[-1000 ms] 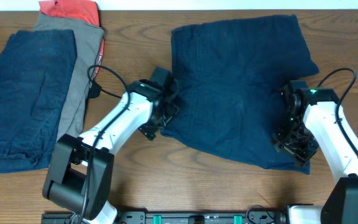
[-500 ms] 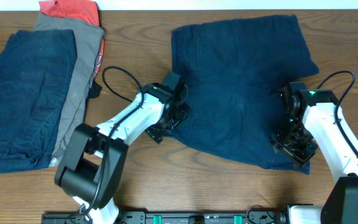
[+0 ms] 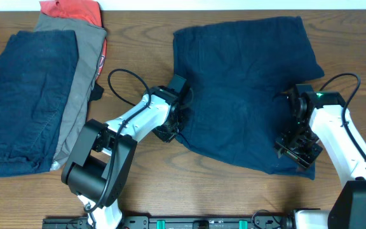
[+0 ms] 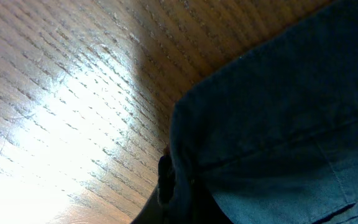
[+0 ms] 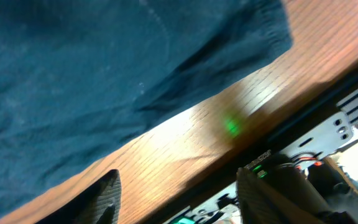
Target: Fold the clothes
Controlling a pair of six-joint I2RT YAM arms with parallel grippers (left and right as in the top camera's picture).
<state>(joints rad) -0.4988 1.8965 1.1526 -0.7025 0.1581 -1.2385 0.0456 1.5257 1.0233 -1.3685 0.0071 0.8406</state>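
Here the shorts [image 3: 240, 95] lie between the tools; left tool [image 3: 172, 127], grip unclear; right tool [image 3: 295, 147] released.

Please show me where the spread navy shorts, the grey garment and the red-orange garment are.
navy shorts [image 3: 240, 83]: overhead view, middle of the cloth.
grey garment [image 3: 84, 63]: overhead view, its uncovered middle strip.
red-orange garment [image 3: 72, 9]: overhead view, the part showing at the top.

Navy shorts [image 3: 243, 95] spread flat, centre-right of tabletop [image 3: 145, 57]; navy [image 3: 27, 102], grey [image 3: 75, 83], red-orange [image 3: 72, 9] garments stacked far left.
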